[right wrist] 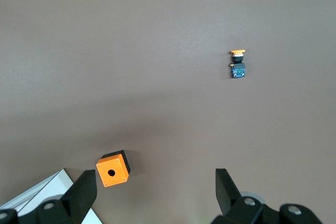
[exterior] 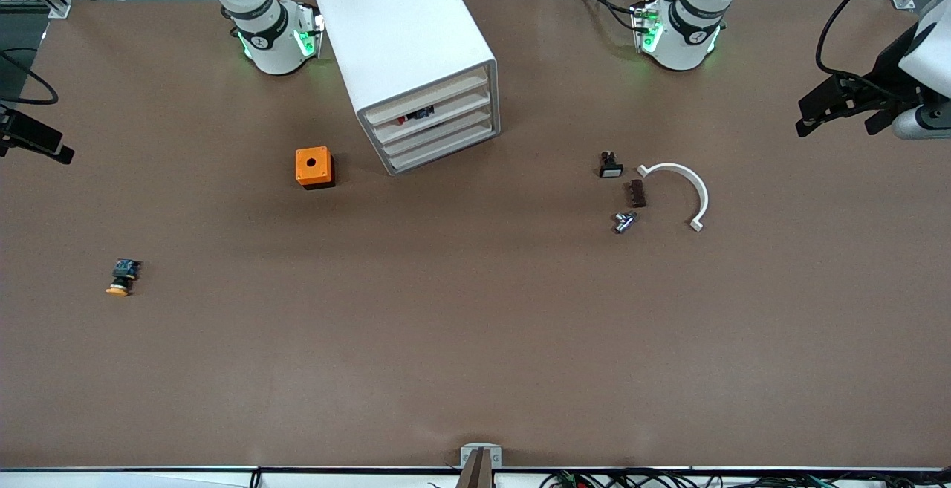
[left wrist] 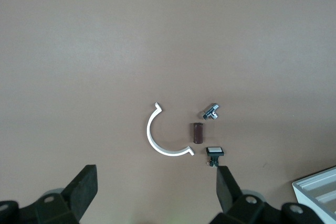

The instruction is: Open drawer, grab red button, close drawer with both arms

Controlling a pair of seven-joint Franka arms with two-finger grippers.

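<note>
The white cabinet [exterior: 405,35] stands near the robots' bases with three cream drawer fronts, all shut. The button [exterior: 413,115], with red, black and blue parts, shows through the gap above the second drawer [exterior: 459,109] from the top. My left gripper [exterior: 836,109] is open and empty, high over the left arm's end of the table; in the left wrist view [left wrist: 156,182] four small things lie just beyond its black fingertips. My right gripper [exterior: 33,139] is open and empty, high over the right arm's end, and its wrist view [right wrist: 156,184] shows it spread wide.
An orange cube [exterior: 314,167] with a round hole sits beside the cabinet and shows in the right wrist view [right wrist: 113,169]. An orange-yellow-capped button [exterior: 122,278] lies toward the right arm's end. A white arc [exterior: 683,187], brown block [exterior: 636,194], metal fitting [exterior: 624,221] and black switch [exterior: 611,166] lie toward the left arm's end.
</note>
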